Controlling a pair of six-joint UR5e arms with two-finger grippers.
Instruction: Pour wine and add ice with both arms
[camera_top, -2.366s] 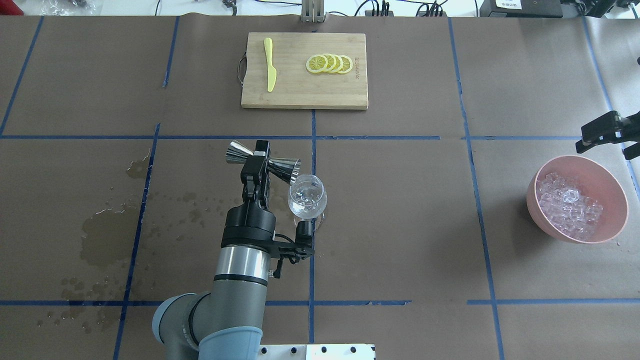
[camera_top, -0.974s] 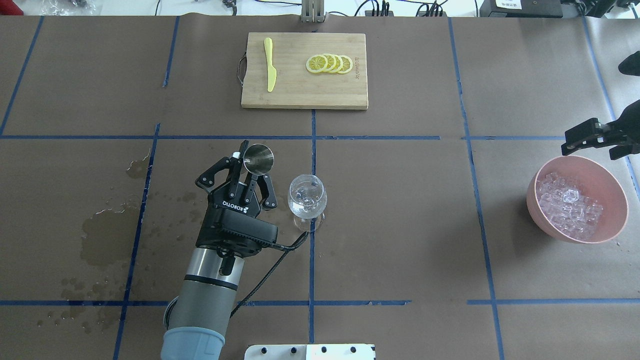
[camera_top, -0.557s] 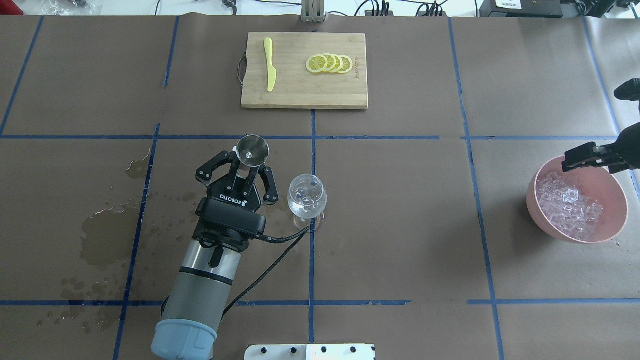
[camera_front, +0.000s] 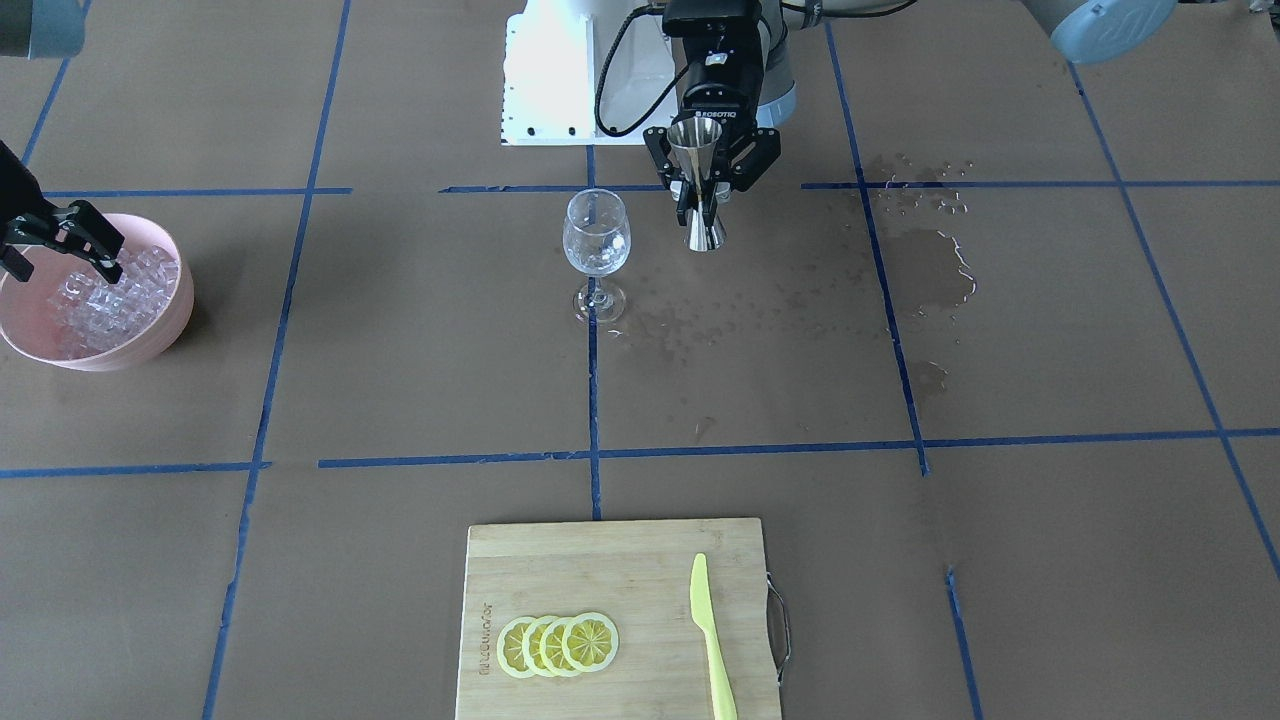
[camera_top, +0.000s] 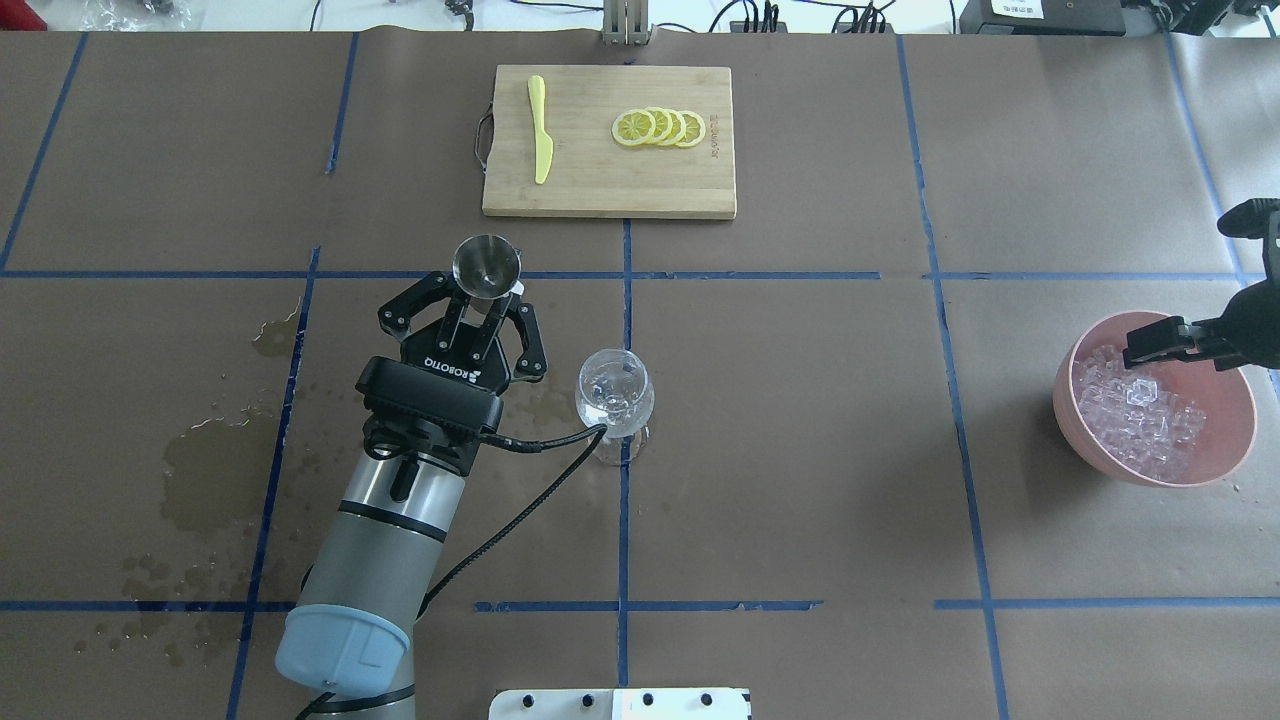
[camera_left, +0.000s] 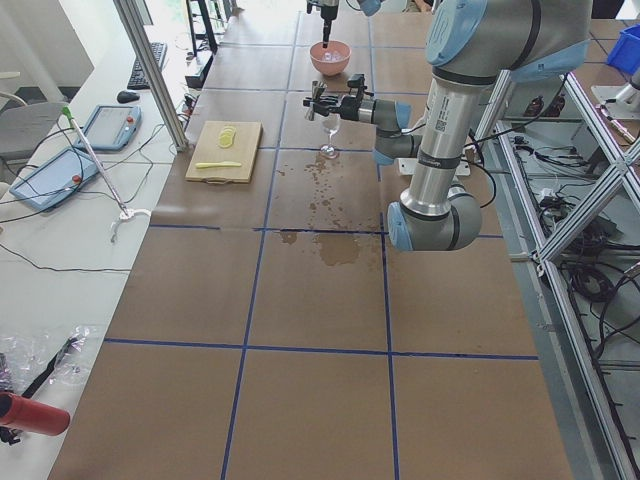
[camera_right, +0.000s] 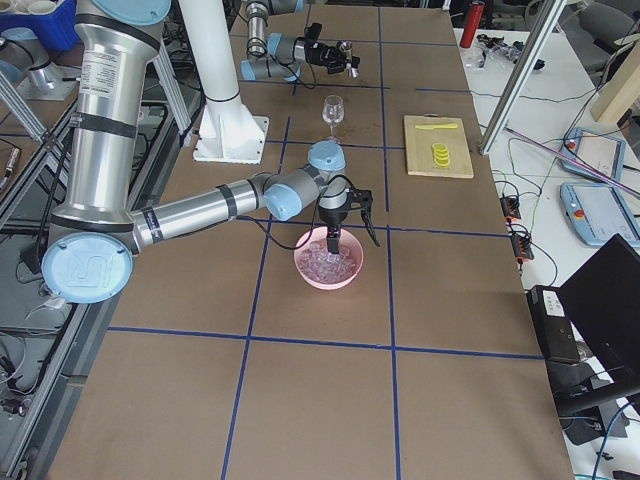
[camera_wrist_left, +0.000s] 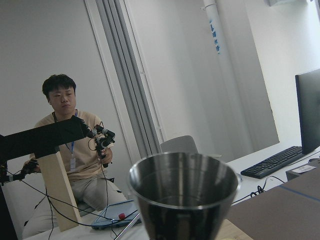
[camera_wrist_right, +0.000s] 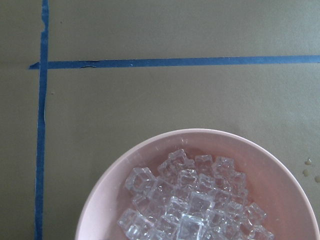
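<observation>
Now the pour looks finished. A couple of seconds ago my left end effector (camera_top: 487, 300) had the jigger (camera_top: 487, 266) tipped on its side with one mouth over the wine glass (camera_top: 614, 392). Since then I have turned the jigger back upright and drawn it away from the glass, toward the cutting board (camera_top: 608, 140). It now hangs above the surface beside the glass and no longer over it. The left jaws remain clamped on the jigger's narrow waist. In the left wrist view its upper cup shows no liquid that I can make out. From that I judge the wine (camera_front: 596, 256) is in the glass, where only a faint glitter shows low in the bowl. The glass itself has not shifted and stands upright on the blue tape line.

Meanwhile my right end effector (camera_top: 1150, 345) has come in from outside the pink bowl (camera_top: 1062, 395) and now hangs over its rim, above the heaped ice (camera_top: 1140, 415). Its fingers stand apart and hold nothing, and the right wrist view looks straight down on the cubes.

So the wine half seems done and the ice half is only starting. No cube has been lifted yet. Next I would expect to lower the right fingers into the heap. The cubes look slick and lie loosely piled, so one could easily squirt out of a pinch.
</observation>
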